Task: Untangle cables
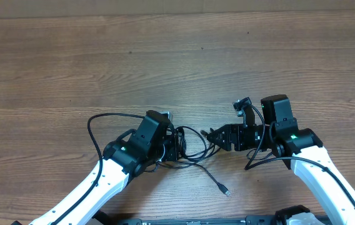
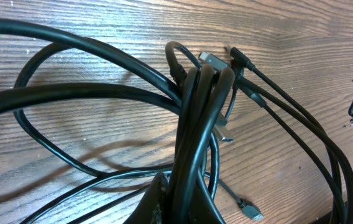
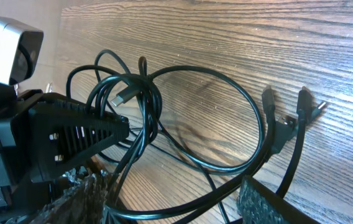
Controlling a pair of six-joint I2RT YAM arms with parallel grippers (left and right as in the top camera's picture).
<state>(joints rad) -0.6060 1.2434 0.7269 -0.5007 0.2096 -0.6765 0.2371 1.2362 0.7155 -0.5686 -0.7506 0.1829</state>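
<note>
Running side to side across the bench [image 1: 165, 62], cables [image 2: 195, 124] bunch between hands: left hand [image 1: 179, 145] clamped on them, right hand [image 1: 211, 134] apart; loose plug [image 1: 226, 192] points down-right.

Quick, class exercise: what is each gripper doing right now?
Left gripper: closed on a bunch of the cables.
Right gripper: open, gripping nothing.
</note>
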